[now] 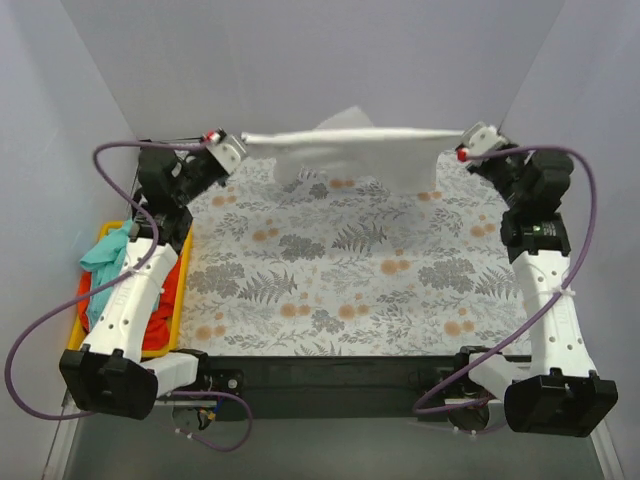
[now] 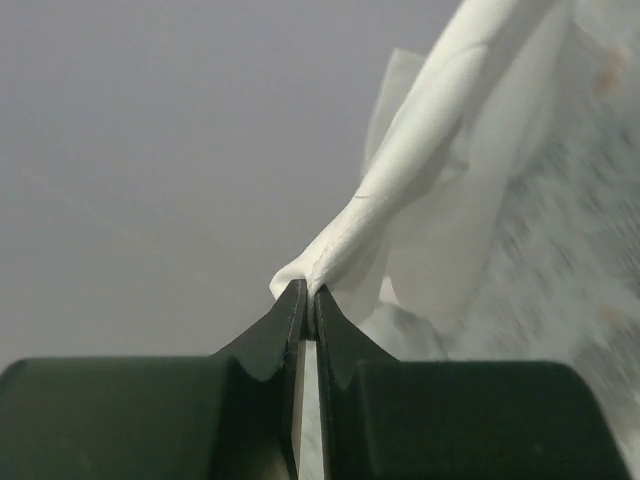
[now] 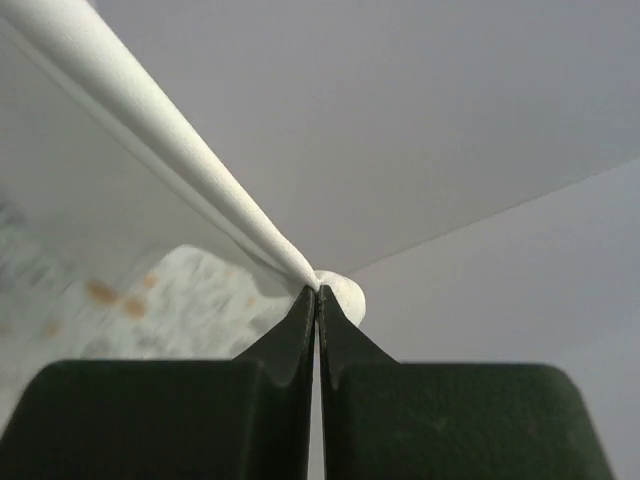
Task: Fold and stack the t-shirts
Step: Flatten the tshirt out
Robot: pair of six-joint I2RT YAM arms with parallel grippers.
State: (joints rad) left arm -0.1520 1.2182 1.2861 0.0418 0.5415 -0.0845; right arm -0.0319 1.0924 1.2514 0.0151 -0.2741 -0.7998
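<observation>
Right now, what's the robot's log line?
left gripper: shut on white t-shirt | right gripper: same | state: stretched between them | yellow tray: teal shirt, orange-red shirt

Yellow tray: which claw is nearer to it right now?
Left. The left claw holds one end of the white t-shirt left of the middle, to the right of the yellow tray; the right claw pinches the other end at the far right, on the opposite side.

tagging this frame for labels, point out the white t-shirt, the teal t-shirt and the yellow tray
white t-shirt [image 1: 400, 160], top external view, hanging middle panel
teal t-shirt [image 1: 105, 250], top external view, bunched cloth
yellow tray [image 1: 73, 335], top external view, left rim
</observation>
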